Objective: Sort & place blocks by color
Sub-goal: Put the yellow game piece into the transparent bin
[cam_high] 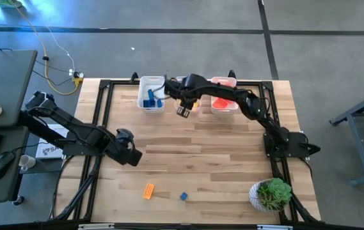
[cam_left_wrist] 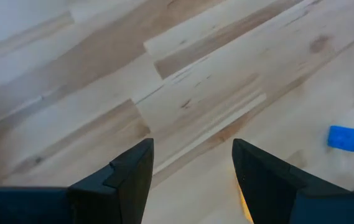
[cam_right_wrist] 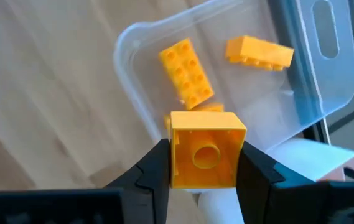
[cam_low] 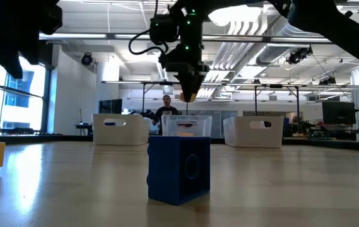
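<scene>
My right gripper point(cam_high: 183, 110) hangs over the near end of the middle clear bin point(cam_right_wrist: 133, 43) at the table's far edge, shut on an orange-yellow block point(cam_right_wrist: 204, 149). Three more orange-yellow blocks point(cam_right_wrist: 186, 71) lie in that bin. The left bin point(cam_high: 150, 94) holds blue blocks and the right bin point(cam_high: 223, 99) red ones. An orange block point(cam_high: 148, 190) and a blue block point(cam_high: 183, 196) lie flat on the table near its front edge. My left gripper point(cam_high: 130, 153) hangs open over bare wood left of centre, with the blue block point(cam_left_wrist: 344, 138) off to one side. My right gripper pinches the orange-yellow block by two opposite side walls point(cam_right_wrist: 178, 155) between its two fingers. The fingers come from above, pointing steeply down. The block's hollow underside faces my wrist camera. It is lifted clear, above the bin's near end.
A potted plant point(cam_high: 271, 193) stands at the table's near right corner. A black frame point(cam_high: 105, 108) runs along the table's sides. Open wood lies between the bins and the two loose blocks. A person shows in the room beyond the table point(cam_low: 166, 107).
</scene>
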You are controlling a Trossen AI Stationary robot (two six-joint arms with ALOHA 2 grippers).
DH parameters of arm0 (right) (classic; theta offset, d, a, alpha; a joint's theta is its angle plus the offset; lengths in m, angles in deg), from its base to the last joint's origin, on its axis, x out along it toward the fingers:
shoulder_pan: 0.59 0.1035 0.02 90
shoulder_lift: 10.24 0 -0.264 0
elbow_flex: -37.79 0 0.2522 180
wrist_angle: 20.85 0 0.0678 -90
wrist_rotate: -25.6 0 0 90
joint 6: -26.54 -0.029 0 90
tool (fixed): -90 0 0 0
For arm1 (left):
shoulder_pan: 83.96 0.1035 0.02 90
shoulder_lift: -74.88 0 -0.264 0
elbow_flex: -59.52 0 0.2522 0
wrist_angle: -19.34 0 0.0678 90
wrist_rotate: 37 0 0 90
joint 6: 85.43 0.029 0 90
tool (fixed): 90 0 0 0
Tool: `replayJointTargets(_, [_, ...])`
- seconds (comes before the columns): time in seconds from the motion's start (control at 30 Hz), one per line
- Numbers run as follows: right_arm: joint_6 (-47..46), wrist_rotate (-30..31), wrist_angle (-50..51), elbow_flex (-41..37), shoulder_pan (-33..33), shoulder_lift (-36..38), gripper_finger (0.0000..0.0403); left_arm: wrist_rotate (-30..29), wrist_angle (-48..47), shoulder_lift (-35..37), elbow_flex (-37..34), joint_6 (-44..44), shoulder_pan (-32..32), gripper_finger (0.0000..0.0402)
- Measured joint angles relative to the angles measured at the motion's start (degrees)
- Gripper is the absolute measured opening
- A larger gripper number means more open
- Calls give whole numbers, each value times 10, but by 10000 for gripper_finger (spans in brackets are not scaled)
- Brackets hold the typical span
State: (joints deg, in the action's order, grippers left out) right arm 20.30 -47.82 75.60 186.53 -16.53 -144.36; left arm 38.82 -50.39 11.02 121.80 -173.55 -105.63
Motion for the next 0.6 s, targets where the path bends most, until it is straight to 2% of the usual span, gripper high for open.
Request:
replayJointTargets(0.23, [18, -65, -49, 0, -59, 0, 114, 1, 11, -59, 0, -77, -34, 204])
replayJointTargets(0.47, [37, -150, -84, 0, -101, 0, 114, 7, 77, -102, 0, -134, -52, 204])
replayJointTargets(0.6, [37, -175, -86, -1, -117, 0, 114, 7, 128, -127, 1, -160, -62, 204])
